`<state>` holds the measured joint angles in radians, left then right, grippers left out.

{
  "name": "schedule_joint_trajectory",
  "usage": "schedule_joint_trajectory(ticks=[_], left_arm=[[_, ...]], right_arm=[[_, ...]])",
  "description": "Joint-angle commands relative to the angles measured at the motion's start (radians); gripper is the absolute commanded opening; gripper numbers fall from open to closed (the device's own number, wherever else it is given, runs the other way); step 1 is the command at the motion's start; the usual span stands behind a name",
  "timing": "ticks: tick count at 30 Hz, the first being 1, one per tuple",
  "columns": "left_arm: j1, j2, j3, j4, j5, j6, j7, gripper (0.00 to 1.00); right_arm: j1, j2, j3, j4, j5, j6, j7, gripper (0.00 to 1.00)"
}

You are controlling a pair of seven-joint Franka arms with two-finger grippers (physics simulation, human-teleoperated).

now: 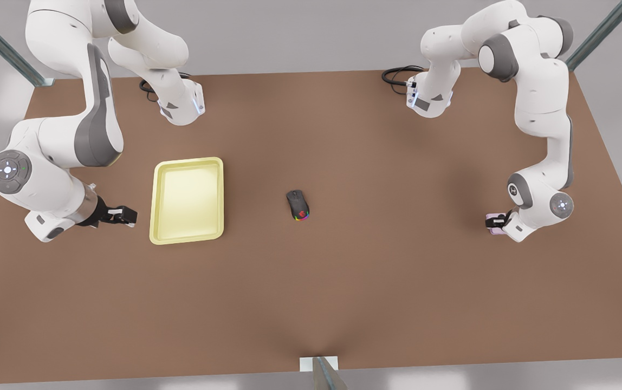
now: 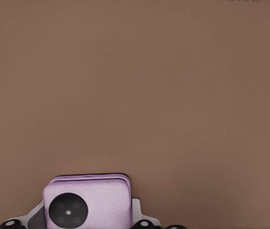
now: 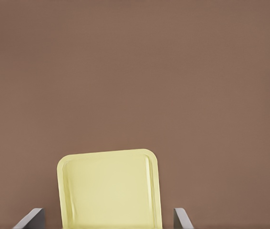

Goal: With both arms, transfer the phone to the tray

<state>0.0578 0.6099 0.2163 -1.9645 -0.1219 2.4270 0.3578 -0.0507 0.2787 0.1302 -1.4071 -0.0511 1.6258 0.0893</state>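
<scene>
The left gripper (image 1: 498,222) sits at about three o'clock on the brown table (image 1: 376,162), at the front view's right, and its fingers are clamped on the phone (image 1: 494,223). The phone is a small lilac block there, peeking out at the tip of the arm, low over the table top; whether it touches the surface cannot be told. In the left wrist view the phone (image 2: 88,202) shows its textured pink face and a black round camera circle, with the gripper's fingers (image 2: 137,214) pressed against its sides.

The right gripper (image 1: 124,215) is at about nine o'clock, at the front view's left, pointing toward the tray (image 1: 187,199) and just beside its long edge without touching it. Its fingers are spread wide and hold nothing. In the right wrist view the two grey fingertips (image 3: 34,219) stand well apart with the tray (image 3: 109,188) between them farther off.

The tray lies flat on the table, pale yellow with a raised rim, left of centre. A black mouse (image 1: 298,204) with rainbow lights lies near the table's middle, at about three o'clock from the tray and apart from it. The phone is well apart from the tray, on the opposite side of the mouse.
</scene>
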Motion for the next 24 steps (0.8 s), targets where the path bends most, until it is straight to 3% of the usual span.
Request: schedule_joint_trajectory(ticks=[1,13,15,17,19,21,24], left_arm=[[0.001,0.002,0.0,0.001,-0.015,0.0,-0.071,0.72],[-0.03,-0.033,-0.012,0.002,-0.009,-0.014,-0.226,0.68],[-0.12,-0.076,-0.029,0.001,-0.007,-0.045,-0.376,0.68],[-0.317,-0.11,-0.04,0.024,-0.007,-0.097,-0.669,0.68],[-0.355,-0.087,-0.178,0.193,-0.005,-0.293,-0.944,0.68],[-0.529,0.077,-0.178,0.502,-0.008,-0.496,-1.229,0.68],[-0.702,0.192,-0.179,0.667,-0.015,-0.509,-1.519,0.68]], right_arm=[[0.0,-0.001,0.0,0.0,0.002,0.0,0.001,1.0],[0.005,0.002,0.0,0.0,0.002,0.002,0.001,1.0],[0.005,0.002,0.0,0.0,0.002,0.002,0.001,1.0],[0.005,0.002,0.0,0.0,0.002,0.002,0.001,1.0],[0.005,0.005,0.0,0.0,0.002,0.002,0.003,1.0],[0.005,0.005,0.0,0.0,0.002,0.002,0.001,1.0],[0.005,0.005,0.0,0.002,0.004,0.002,0.001,1.0]])
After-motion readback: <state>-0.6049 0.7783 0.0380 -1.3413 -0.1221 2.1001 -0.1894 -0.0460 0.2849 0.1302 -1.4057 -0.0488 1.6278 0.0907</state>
